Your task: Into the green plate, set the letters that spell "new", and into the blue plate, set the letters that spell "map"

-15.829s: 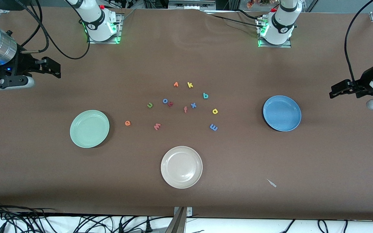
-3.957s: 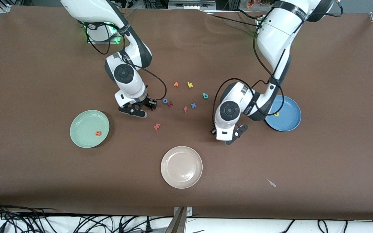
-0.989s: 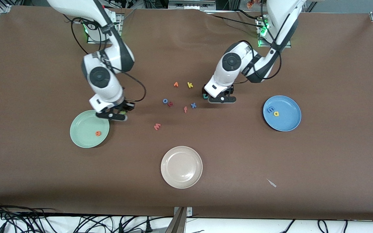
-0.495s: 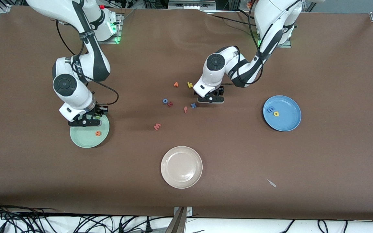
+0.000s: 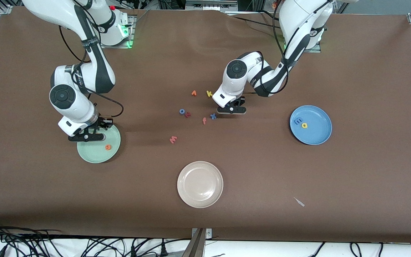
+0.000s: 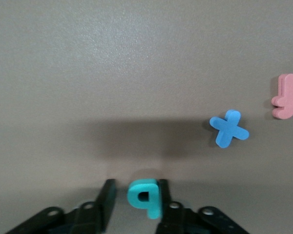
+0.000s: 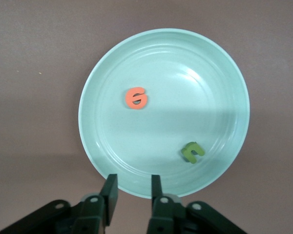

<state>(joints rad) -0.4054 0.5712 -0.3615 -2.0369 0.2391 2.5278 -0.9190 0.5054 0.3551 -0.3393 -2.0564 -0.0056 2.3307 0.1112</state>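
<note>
The green plate holds the orange e and the olive n. My right gripper hangs over that plate's rim, open, with nothing between its fingers. The salmon w lies on the table between the green plate and the letter cluster. The blue plate holds the blue m and yellow a. My left gripper is down at the table around the teal p. One finger touches the p and the other stands a little apart.
A cream plate sits nearest the front camera. Loose letters lie mid-table: blue o, dark red letter, salmon f, blue x, an orange letter, yellow k.
My right gripper moved over the green plate and opened, and the olive n now lies in the plate. My left gripper lowered around the teal p and its fingers narrowed.
</note>
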